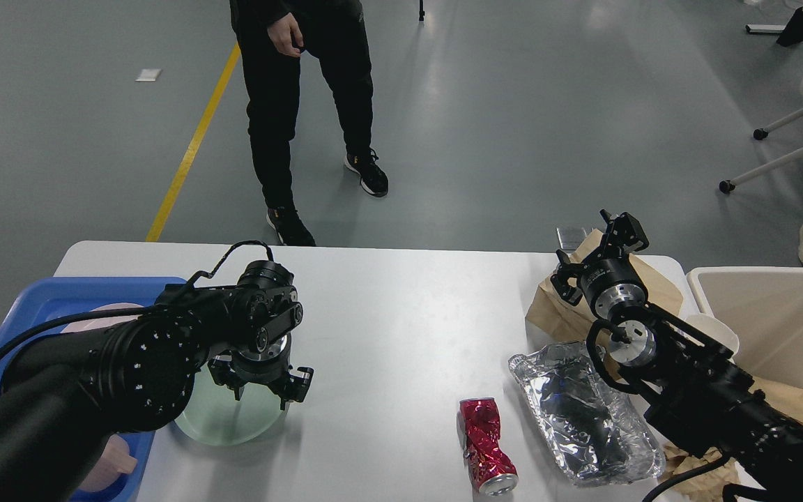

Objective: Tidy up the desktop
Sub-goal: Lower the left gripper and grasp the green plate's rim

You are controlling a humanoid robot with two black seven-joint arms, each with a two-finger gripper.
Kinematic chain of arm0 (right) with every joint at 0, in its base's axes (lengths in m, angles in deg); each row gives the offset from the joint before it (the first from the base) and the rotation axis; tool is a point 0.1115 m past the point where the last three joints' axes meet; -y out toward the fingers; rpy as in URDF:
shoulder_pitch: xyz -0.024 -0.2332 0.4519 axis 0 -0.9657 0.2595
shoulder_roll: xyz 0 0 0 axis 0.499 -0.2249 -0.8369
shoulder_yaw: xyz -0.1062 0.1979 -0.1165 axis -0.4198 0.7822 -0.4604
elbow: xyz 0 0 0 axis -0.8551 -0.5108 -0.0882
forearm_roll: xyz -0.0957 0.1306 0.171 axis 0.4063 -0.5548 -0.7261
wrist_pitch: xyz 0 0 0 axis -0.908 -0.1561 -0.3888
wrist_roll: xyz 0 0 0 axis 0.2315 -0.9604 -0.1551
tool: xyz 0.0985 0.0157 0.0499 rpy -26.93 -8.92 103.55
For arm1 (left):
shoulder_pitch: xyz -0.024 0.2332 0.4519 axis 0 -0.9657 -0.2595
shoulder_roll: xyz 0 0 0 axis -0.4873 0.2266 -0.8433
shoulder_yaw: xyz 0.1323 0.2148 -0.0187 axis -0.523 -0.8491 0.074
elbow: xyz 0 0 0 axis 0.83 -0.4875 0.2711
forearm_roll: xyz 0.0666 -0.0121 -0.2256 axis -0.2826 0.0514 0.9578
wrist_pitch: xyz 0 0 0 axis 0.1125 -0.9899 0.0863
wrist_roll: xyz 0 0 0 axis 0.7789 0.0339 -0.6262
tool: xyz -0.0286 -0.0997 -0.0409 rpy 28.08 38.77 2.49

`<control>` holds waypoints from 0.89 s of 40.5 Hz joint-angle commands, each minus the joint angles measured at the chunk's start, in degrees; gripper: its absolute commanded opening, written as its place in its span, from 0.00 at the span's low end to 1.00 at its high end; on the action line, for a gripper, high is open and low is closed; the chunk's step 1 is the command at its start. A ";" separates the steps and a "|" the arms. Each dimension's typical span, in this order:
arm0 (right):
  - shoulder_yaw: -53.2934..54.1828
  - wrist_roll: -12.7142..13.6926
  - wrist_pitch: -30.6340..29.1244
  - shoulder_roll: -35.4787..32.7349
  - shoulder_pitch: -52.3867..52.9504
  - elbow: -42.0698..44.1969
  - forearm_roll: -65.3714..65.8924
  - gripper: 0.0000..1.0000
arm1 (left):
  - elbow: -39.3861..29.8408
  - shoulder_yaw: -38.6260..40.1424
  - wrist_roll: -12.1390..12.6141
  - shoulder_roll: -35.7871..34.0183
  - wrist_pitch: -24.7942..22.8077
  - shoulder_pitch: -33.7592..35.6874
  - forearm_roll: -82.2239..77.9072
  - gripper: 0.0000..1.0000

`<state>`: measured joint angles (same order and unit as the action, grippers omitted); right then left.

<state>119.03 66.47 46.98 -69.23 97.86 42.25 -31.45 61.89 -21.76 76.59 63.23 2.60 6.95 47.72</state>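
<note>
No readable lettering anywhere — not on the crushed red metal can (486,446) lying on the wide white desktop (387,307), nor on the crumpled silver foil tray (583,411) just beside it. Left gripper (262,380) poised over a pale green round plate (224,418), fingers spread. Right gripper (621,233) raised above crumpled brown paper (562,314) — spread or pressed, cannot tell. Blue plastic tray (46,296) left, beige plastic bin (771,314) right.

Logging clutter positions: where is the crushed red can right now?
In the head view, the red can lies on the desktop near its front edge, right of centre, just left of the foil tray.
</note>
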 commanded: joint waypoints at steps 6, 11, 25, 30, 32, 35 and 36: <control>0.00 0.00 0.00 0.02 0.00 0.00 -0.01 1.00 | 0.01 0.45 0.16 0.00 -2.63 0.42 0.10 0.71; 0.00 0.00 0.00 0.02 0.00 0.00 -0.01 1.00 | 0.01 0.45 0.25 0.00 -2.70 0.68 0.10 0.71; 0.00 0.00 0.00 0.02 0.00 0.00 -0.01 1.00 | 0.01 0.89 -0.02 0.00 -2.70 2.00 0.18 0.71; 0.00 0.00 0.00 0.02 0.00 0.00 -0.01 1.00 | 0.10 2.56 -0.02 0.00 -2.70 1.39 0.01 0.71; 0.00 0.00 0.00 0.02 0.00 0.00 -0.01 1.00 | 0.01 2.82 -0.11 0.09 -1.58 1.21 0.01 0.71; 0.00 0.00 0.00 0.02 0.00 0.00 -0.01 1.00 | 0.01 2.83 -0.11 0.09 -0.61 0.95 0.01 0.71; 0.00 0.00 0.00 0.02 0.00 0.00 -0.01 1.00 | 0.01 2.91 -0.11 0.09 -0.43 0.95 0.01 0.71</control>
<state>119.03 66.47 46.99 -69.23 97.86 42.24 -31.47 61.90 -19.21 76.52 63.26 0.70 8.25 47.78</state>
